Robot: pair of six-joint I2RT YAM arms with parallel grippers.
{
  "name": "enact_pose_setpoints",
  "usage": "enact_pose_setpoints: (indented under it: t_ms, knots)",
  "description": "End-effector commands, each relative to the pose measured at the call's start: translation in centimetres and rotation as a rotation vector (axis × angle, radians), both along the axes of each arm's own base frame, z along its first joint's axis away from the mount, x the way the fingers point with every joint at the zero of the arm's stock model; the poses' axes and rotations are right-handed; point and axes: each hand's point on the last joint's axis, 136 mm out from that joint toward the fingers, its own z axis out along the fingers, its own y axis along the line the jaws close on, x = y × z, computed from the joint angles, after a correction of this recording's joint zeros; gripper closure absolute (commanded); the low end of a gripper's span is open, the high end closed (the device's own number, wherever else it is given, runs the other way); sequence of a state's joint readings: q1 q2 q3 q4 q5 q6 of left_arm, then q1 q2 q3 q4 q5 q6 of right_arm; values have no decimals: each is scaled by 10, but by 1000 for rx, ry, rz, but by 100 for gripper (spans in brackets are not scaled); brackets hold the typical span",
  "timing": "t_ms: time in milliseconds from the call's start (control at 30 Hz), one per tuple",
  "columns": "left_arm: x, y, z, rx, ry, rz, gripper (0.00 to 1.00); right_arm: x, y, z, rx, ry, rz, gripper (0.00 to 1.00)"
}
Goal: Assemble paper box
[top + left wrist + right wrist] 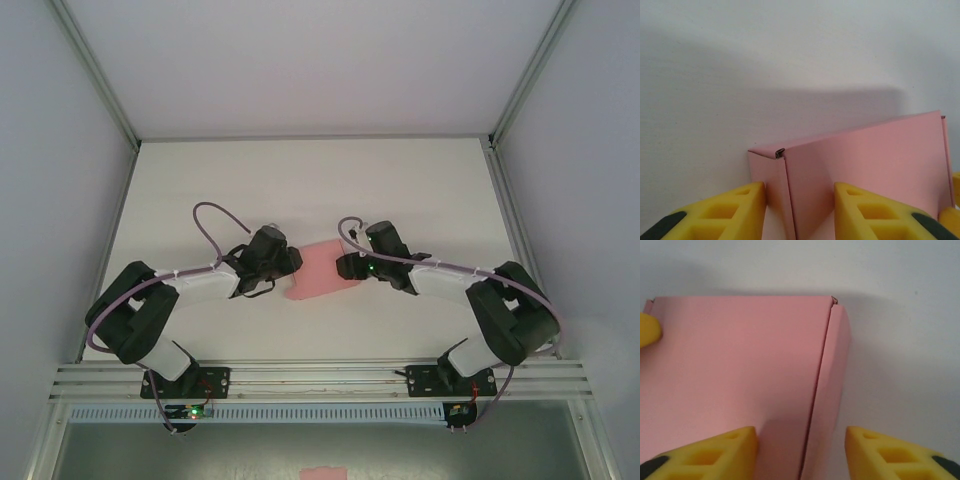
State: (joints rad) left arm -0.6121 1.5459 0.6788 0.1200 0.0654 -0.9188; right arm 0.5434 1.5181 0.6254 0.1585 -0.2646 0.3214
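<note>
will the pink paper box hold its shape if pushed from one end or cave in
The paper box looks like thin folded card, so probably very light; low and flat, it would likely slide on the table rather than tip. Its end flap shows an open seam, so pressing there may buckle it.

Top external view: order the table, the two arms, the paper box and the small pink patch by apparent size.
1. table
2. left arm and right arm: alike, not ranked apart
3. paper box
4. pink patch, off the table, so nearness may skew it
</note>
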Motion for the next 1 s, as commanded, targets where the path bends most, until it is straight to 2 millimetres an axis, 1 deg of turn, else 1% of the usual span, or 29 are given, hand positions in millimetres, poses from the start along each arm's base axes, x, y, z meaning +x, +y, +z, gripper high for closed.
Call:
enact_pose_setpoints:
  t_ms: [0,67,100,167,200,233,300,333,367,400,433,500,533,667,700,800,967]
  knots:
    - [-40,32,-57,173,195,-21,65,-12,-9,-34,-37,120,-12,74]
    - [-40,33,-60,188,199,-20,67,-12,-13,-38,-35,141,-38,74]
    - [-39,32,-60,188,194,-26,68,-11,-14,-36,-22,146,-50,74]
    - [-38,30,-61,178,194,-35,68,-9,-11,-25,20,142,-57,75]
    - [-37,30,-61,172,189,-38,70,-9,-7,-14,56,135,-45,75]
    - [-38,30,-62,164,190,-40,74,-7,-5,-4,84,126,-41,72]
    - [-39,32,-63,146,187,-40,77,-4,-5,17,128,106,-40,56]
    - [-40,36,-64,150,193,-33,79,-2,-8,24,133,101,-51,48]
    - [-41,40,-66,153,193,-31,80,2,-14,28,130,97,-77,41]
    - [-42,42,-66,145,186,-31,82,5,-21,32,136,104,-102,38]
    - [-43,40,-66,130,175,-39,85,6,-26,32,146,121,-112,37]
    - [-44,36,-65,83,157,-64,86,7,-32,32,174,164,-131,36]
    - [-45,34,-64,61,151,-75,86,6,-31,32,195,183,-130,34]
    - [-45,34,-60,-18,124,-78,86,-5,-15,31,295,284,-79,29]
    - [-44,35,-58,-40,111,-75,89,-7,-11,31,317,308,-68,28]
    - [-42,38,-52,-103,79,-50,90,-9,0,29,368,358,-50,27]
    - [-43,47,-47,-119,53,-16,90,-13,15,20,373,423,-25,26]
